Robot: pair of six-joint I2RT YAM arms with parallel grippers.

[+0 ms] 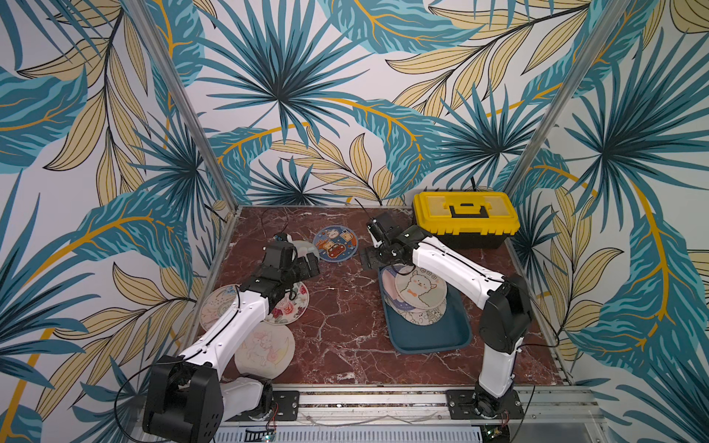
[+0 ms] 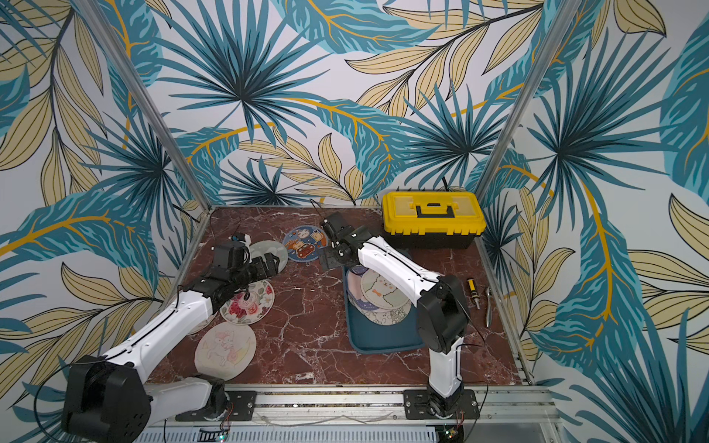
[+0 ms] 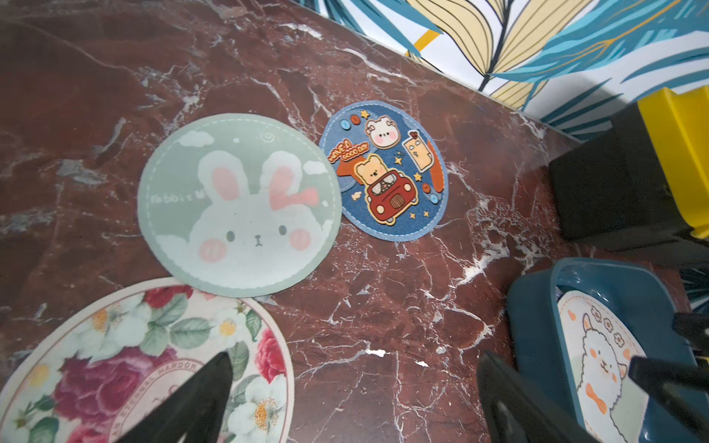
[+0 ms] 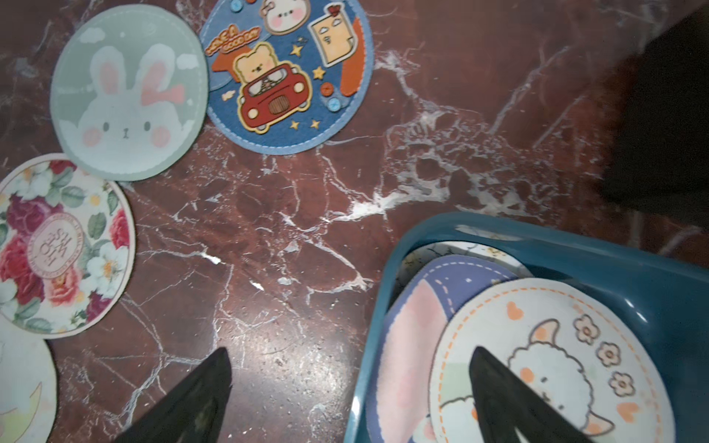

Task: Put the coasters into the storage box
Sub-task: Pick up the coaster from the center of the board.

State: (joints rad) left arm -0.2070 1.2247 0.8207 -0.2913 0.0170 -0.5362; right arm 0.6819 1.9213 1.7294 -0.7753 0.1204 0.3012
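Left gripper (image 3: pixel 355 356) and right gripper (image 4: pixel 351 353) are held open, empty, between picks; the blue coaster (image 1: pixel 335 242) is likely to be pinched next.

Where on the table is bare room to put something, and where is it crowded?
Bare: the middle strip between the flower coaster and the storage box, and the near edge before the box. Crowded: the left side, where coasters overlap, and the box's far half.

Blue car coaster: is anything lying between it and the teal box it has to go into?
Nothing visible does: only bare table lies between the coaster and the box. The open, empty right hand hovers over the box's rim on that side.
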